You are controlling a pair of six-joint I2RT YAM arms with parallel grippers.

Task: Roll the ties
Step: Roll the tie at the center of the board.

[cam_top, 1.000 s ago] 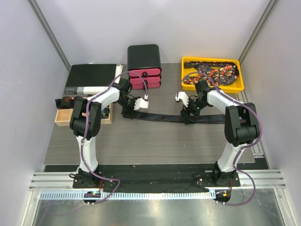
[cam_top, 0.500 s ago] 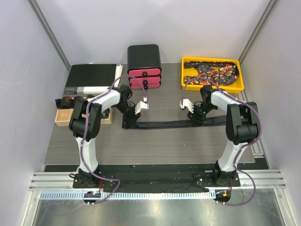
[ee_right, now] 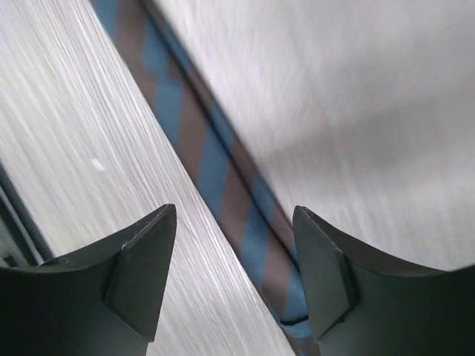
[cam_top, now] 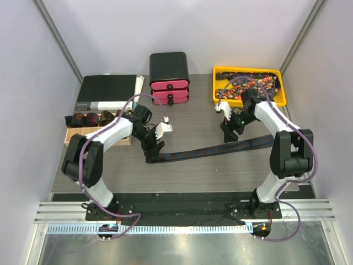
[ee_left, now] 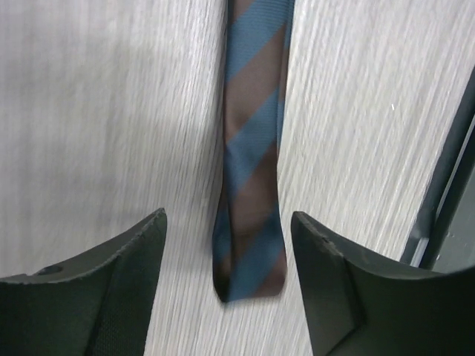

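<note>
One tie point(cam_top: 212, 149), striped blue and brown, lies flat and slanted across the table. Its narrow end point(ee_left: 249, 274) rests on the wood between the spread jaws of my left gripper point(ee_left: 228, 222), which touches nothing. From above, the left gripper point(cam_top: 151, 148) hovers over the tie's left end. My right gripper point(cam_top: 230, 132) hangs over the tie's right part. In the right wrist view the tie point(ee_right: 215, 178) runs diagonally under the open right gripper point(ee_right: 234, 215), untouched. More speckled ties point(cam_top: 251, 83) lie piled in the yellow tray point(cam_top: 249, 103).
A wooden box point(cam_top: 71, 138) at the left holds small rolled coils point(cam_top: 88, 118). A flat black box point(cam_top: 107, 91) sits behind it. A black case with pink drawers point(cam_top: 169, 77) stands at the back centre. Black mats and rails line the near edge.
Both grippers closed on the tie, then reopened and let it go. The tie's left end now lies nearer the front, so it slants. The right gripper has risen a little.
</note>
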